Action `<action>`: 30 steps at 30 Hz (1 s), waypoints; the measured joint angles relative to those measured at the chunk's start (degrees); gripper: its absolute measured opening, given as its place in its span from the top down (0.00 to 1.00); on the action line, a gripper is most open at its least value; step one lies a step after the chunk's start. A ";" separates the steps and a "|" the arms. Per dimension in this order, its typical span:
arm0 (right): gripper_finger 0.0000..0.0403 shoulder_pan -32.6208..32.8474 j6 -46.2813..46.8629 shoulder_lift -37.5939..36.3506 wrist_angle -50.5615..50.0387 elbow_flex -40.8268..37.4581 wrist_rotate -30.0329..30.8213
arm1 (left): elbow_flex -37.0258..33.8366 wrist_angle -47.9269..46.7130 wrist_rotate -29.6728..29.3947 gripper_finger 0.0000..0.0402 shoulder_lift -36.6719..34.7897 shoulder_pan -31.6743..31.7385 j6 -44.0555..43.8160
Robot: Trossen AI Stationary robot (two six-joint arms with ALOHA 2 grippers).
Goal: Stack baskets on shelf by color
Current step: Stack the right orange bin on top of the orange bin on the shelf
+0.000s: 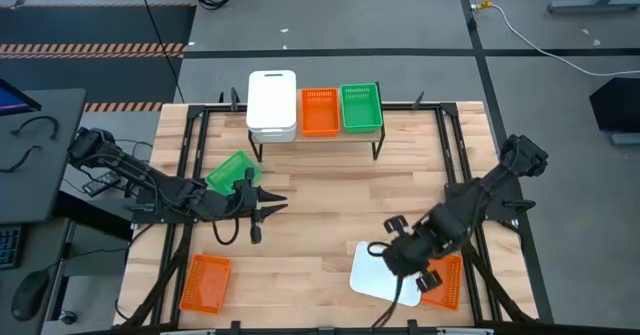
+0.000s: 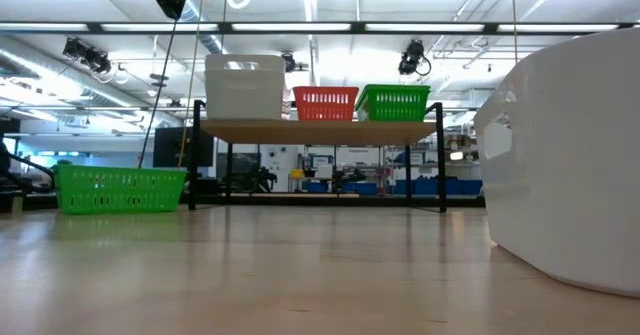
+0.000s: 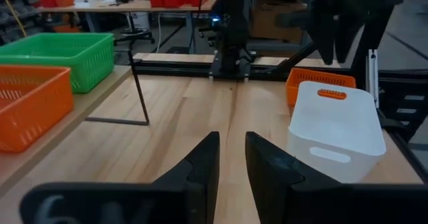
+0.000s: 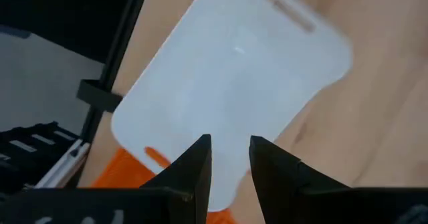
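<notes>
The shelf (image 1: 400,125) stands at the far edge and carries stacked white baskets (image 1: 271,103), an orange basket (image 1: 320,111) and a green basket (image 1: 361,107). A green basket (image 1: 232,172) rests on the table beside my left arm. My left gripper (image 1: 272,201) is open and level, pointing toward the table's right, with nothing between its fingers (image 3: 200,164). At the near right a white basket (image 1: 380,271) lies on the table against an orange basket (image 1: 447,281). My right gripper (image 4: 231,144) hangs open above this white basket (image 4: 234,77), pointing down, clear of it.
Another orange basket (image 1: 205,282) lies at the near left corner. Black frame rails (image 1: 190,145) run along both sides of the table. Bare wood (image 1: 330,195) spreads between the shelf and the two grippers.
</notes>
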 joint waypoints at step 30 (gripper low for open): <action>0.73 16.20 59.13 -0.02 -15.48 -6.65 6.08 | 0.00 -0.09 1.88 0.83 0.17 -7.14 -3.76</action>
